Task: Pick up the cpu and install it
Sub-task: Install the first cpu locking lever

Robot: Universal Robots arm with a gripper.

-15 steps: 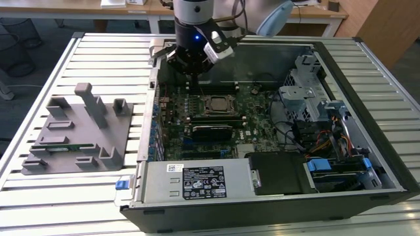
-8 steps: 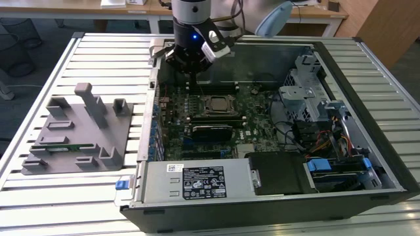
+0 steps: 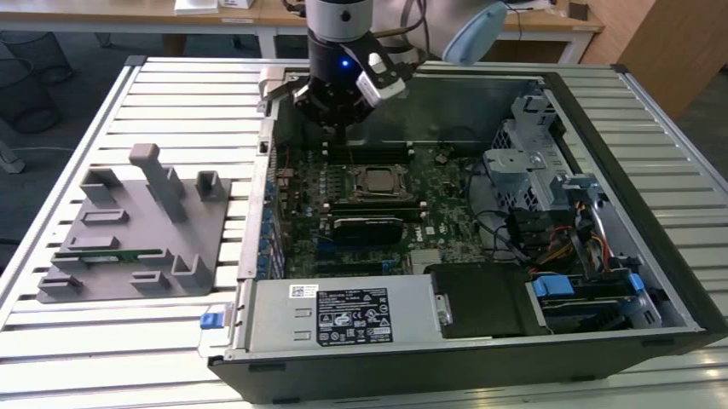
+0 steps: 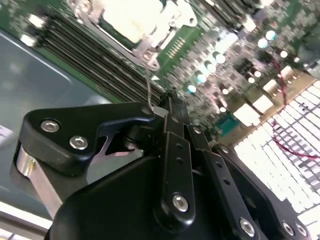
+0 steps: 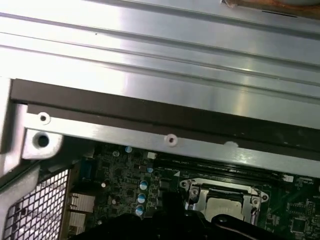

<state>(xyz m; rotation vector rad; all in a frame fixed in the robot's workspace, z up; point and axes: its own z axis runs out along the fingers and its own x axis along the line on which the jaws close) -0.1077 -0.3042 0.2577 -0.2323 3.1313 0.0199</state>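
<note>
- Sitting on the exterior view's left is a gray holder (image 3: 136,230) with a green memory stick (image 3: 114,253) in it.
- Next, the gripper (image 3: 331,128) hangs over the back of the open computer case (image 3: 455,371). Its fingers (image 4: 172,135) look pressed together and, I think, hold nothing.
- Just right of it, the cpu (image 3: 376,181) lies flat inside the metal socket frame (image 5: 195,192), apart from the gripper.

A pale slatted worktop (image 3: 182,94) stands on a dark floor (image 3: 85,64). Behind it are wooden desks (image 3: 125,15) and a wire bin (image 3: 26,89).
</note>
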